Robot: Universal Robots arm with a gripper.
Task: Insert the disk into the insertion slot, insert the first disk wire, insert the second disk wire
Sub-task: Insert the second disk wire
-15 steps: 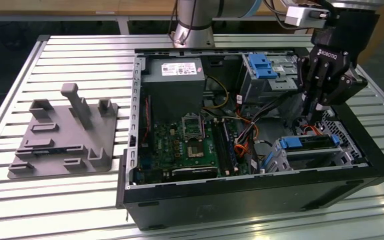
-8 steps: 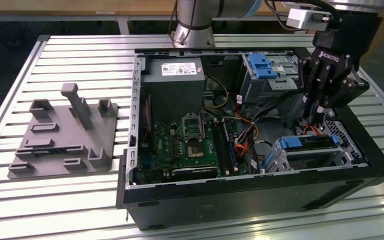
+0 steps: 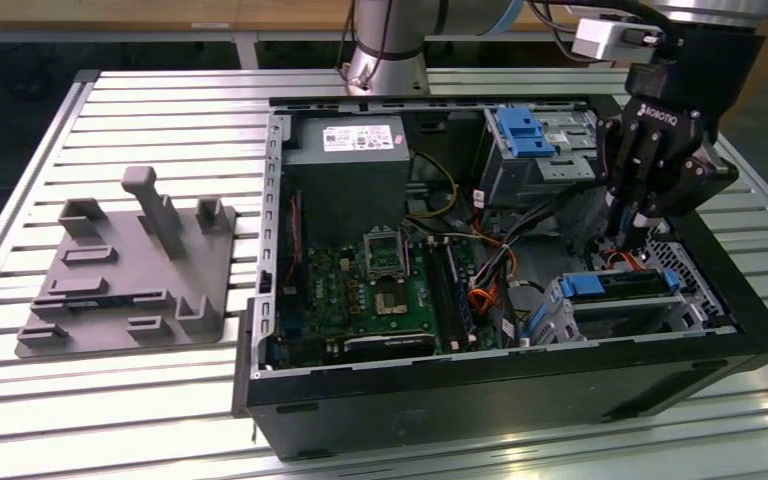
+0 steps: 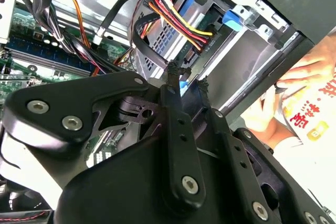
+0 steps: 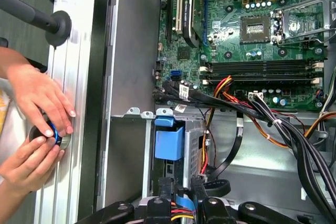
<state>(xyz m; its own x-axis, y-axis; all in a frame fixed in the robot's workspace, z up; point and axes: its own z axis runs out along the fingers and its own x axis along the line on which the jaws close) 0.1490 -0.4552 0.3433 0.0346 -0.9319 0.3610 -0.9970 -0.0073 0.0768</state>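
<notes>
The disk (image 3: 620, 291), silver in a blue carrier (image 5: 169, 140), lies inside the insertion slot (image 3: 682, 264), a low perforated metal cage at the exterior view's right of the open computer case. My gripper (image 3: 628, 238) (image 4: 186, 80) (image 5: 181, 184) hangs just above the disk's far end. Its fingers (image 4: 176, 124) stand a narrow gap apart, shut on the blue end of a disk wire (image 4: 182, 84) (image 5: 181, 202). A second wire, a bundle of yellow, red and black strands (image 4: 176, 22), ends in a black plug against the disk's edge, just past my fingertips.
A taller grey cage with a blue latch (image 3: 524, 130) stands behind the slot. Loose cables (image 3: 491, 265) run across the motherboard (image 3: 371, 280). A person's hands (image 5: 37, 103) rest on the table edge beside the case. A grey fixture (image 3: 131, 265) lies at the exterior view's left.
</notes>
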